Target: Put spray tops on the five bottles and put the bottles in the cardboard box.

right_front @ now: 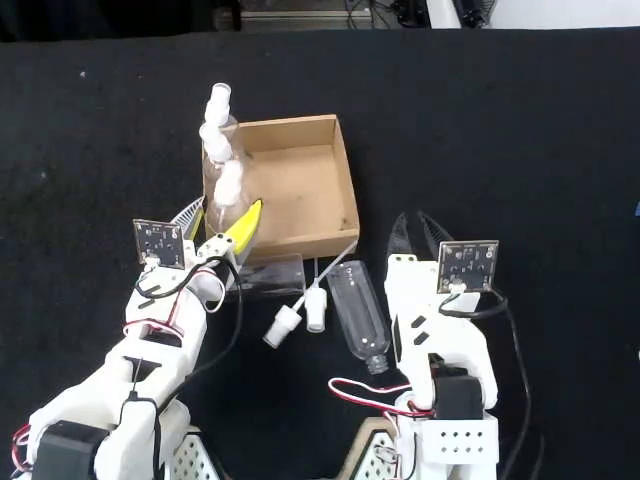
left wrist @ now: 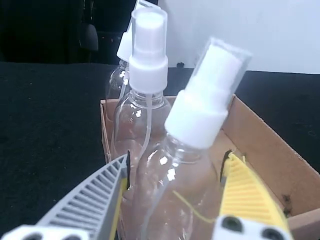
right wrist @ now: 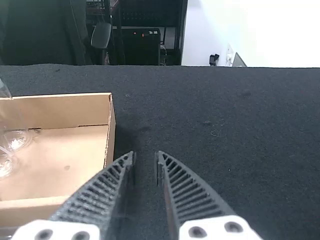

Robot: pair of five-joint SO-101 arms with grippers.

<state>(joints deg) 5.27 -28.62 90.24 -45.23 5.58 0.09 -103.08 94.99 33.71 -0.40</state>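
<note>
**Desk (right_front: pixel 520 150), black cloth cover: items lying directly on it**

Item 1: cardboard box (right_front: pixel 345 200), open at the top, left of the desk's middle. Item 2: clear bottle (right_front: pixel 358 310), without a top, on its side just off the box's near right corner, its open neck toward the near edge. Item 3: two white spray tops (right_front: pixel 283 325), loose, lying side by side just left of that bottle; the thin tube of one reaches toward the box's corner. Item 4: second bottle (right_front: pixel 268 275), clear, on its side just beside the box's near wall, left of the tops. Item 5: two white arm bases (right_front: pixel 455 435) at the near edge, one left, one right.
</note>
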